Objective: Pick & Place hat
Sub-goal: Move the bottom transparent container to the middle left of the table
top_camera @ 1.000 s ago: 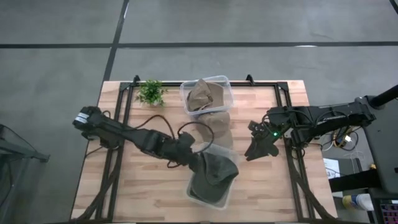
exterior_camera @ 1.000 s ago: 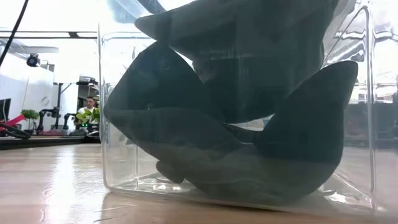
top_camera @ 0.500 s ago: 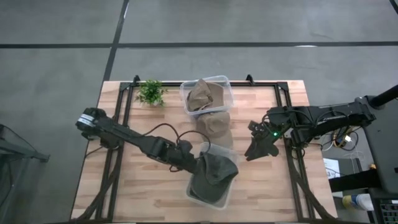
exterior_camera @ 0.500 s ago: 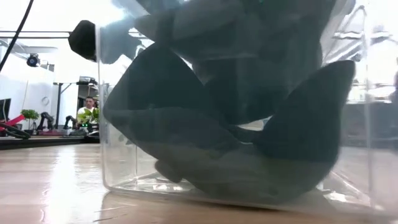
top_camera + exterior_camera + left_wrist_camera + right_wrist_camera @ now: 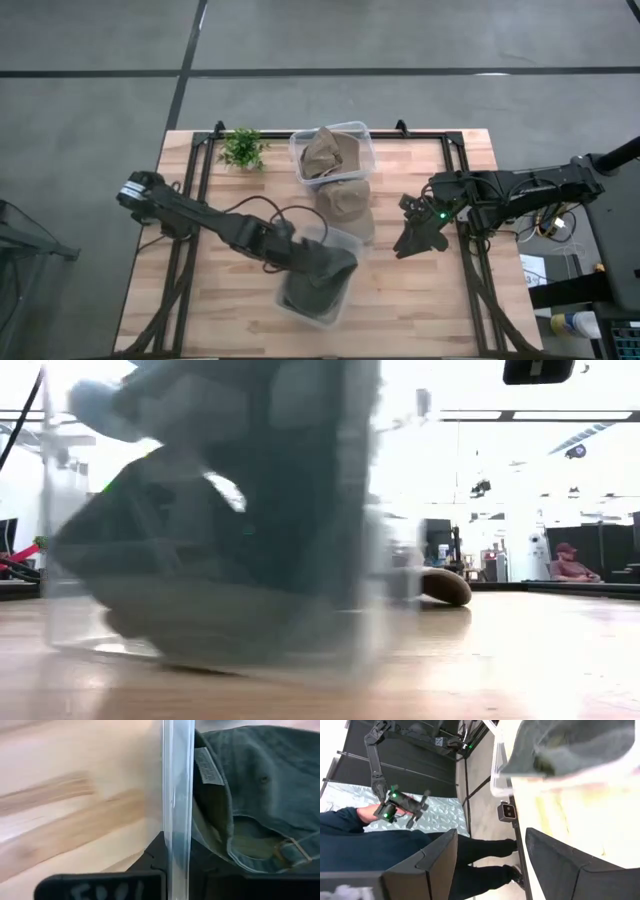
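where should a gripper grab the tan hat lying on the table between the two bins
Take the tan hat by its crown, coming straight down from above. It lies loose on the table as a rounded, crumpled mound, so the raised folds on top give the fingers fabric to pinch. The open right gripper sits nearest to it.

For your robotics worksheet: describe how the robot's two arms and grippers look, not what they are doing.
Both arms are dark and jointed, with black cables along them. The left arm has a pale band at its base. The right arm shows a small green light. The right gripper has flat, angular dark fingers.
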`<state>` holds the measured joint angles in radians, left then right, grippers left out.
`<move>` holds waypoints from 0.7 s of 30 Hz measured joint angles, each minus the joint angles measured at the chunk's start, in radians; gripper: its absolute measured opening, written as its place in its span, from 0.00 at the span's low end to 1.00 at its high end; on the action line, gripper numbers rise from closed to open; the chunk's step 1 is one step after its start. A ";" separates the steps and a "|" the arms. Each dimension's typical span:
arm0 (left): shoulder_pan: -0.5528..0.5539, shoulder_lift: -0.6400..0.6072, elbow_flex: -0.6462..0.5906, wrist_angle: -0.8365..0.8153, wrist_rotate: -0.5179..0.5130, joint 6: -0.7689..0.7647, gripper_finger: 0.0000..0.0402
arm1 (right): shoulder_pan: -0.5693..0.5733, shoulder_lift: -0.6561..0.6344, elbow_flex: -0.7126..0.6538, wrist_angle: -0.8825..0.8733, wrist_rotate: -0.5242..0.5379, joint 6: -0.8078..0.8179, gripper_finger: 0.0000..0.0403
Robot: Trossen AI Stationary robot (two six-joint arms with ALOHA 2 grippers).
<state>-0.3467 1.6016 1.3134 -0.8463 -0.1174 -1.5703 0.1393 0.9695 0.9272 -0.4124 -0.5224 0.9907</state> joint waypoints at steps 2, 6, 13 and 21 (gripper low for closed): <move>-0.002 -0.017 0.000 -0.082 -0.003 -0.024 0.06 | 0.000 0.000 0.000 0.000 0.000 0.000 0.57; -0.012 -0.066 0.000 -0.242 -0.020 -0.062 0.06 | 0.000 0.000 0.000 0.000 0.000 0.001 0.57; -0.021 -0.201 -0.005 -0.571 -0.010 -0.199 0.07 | 0.000 0.000 0.000 -0.001 0.000 0.001 0.57; -0.023 -0.319 -0.114 -0.546 -0.001 -0.244 0.09 | 0.000 0.000 0.000 0.000 0.000 -0.002 0.57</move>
<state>-0.3698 1.2823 1.1990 -1.3922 -0.1180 -1.8138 0.1391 0.9695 0.9272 -0.4126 -0.5224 0.9886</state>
